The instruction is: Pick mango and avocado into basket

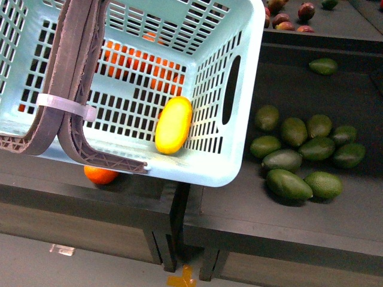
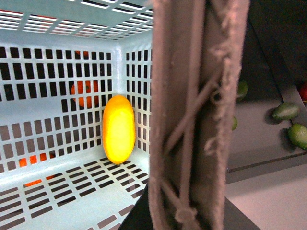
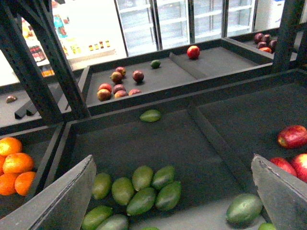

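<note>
Mango (image 1: 173, 125) lies inside basket (image 1: 239, 173); its handles (image 2: 192, 120) hide the left gripper, jaws untellable; right gripper (image 3: 172, 159) spread wide, empty.

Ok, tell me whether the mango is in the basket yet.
In. The mango lies inside the basket, against a slotted wall near a corner.

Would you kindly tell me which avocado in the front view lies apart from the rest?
The lone avocado towards the back of the bin, with bare floor all around it. All the others lie bunched in one cluster nearer the front edge.
</note>
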### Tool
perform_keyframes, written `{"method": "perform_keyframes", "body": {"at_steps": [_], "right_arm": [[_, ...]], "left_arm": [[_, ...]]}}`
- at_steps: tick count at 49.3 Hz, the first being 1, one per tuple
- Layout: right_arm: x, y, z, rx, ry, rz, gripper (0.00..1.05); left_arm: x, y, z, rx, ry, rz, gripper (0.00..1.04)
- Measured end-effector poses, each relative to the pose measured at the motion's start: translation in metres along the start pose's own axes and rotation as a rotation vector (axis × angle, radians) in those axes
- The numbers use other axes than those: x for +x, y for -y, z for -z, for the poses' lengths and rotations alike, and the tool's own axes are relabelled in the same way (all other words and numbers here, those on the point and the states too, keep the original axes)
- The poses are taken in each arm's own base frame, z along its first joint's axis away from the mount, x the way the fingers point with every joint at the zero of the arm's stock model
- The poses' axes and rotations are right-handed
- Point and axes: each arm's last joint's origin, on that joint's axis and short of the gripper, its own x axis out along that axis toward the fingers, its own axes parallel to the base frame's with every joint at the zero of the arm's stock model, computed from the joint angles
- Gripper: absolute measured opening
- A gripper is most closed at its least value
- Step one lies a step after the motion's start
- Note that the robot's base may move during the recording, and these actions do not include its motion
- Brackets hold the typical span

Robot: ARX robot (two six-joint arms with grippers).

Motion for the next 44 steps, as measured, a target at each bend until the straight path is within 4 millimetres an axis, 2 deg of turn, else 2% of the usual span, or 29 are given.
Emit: {"method": "perform_keyframes", "body": {"at_steps": [5, 12, 19, 24, 30, 34, 44], "right_arm": [[0.041, -0.009, -0.003, -0.025, -0.087, -0.034, 0.97], [0.095, -0.019, 0.012, -0.078, -0.247, -0.103, 0.97], [0.127, -0.024, 0.025, -0.103, -0.322, -0.150, 0.97], [0.158, -0.028, 0.045, -0.126, -0.405, -0.198, 0.97], [0.180, -0.030, 0.063, -0.141, -0.465, -0.232, 0.97], [0.200, -0.030, 0.085, -0.156, -0.521, -0.250, 0.97], [0.222, -0.028, 0.132, -0.190, -0.631, -0.284, 0.97]], "left_arm": [[0.000, 0.000, 0.000, -0.001, -0.001, 0.003, 0.06], [0.000, 0.000, 0.000, 0.000, 0.002, -0.010, 0.06], [0.000, -0.001, 0.000, -0.001, 0.002, -0.013, 0.06], [0.000, 0.000, 0.000, -0.001, 0.002, -0.008, 0.06], [0.000, 0.000, 0.000, 0.000, 0.001, -0.003, 0.06], [0.000, 0.000, 0.000, 0.000, 0.000, -0.003, 0.06], [0.000, 0.000, 0.000, -0.001, 0.002, -0.008, 0.06]]}}
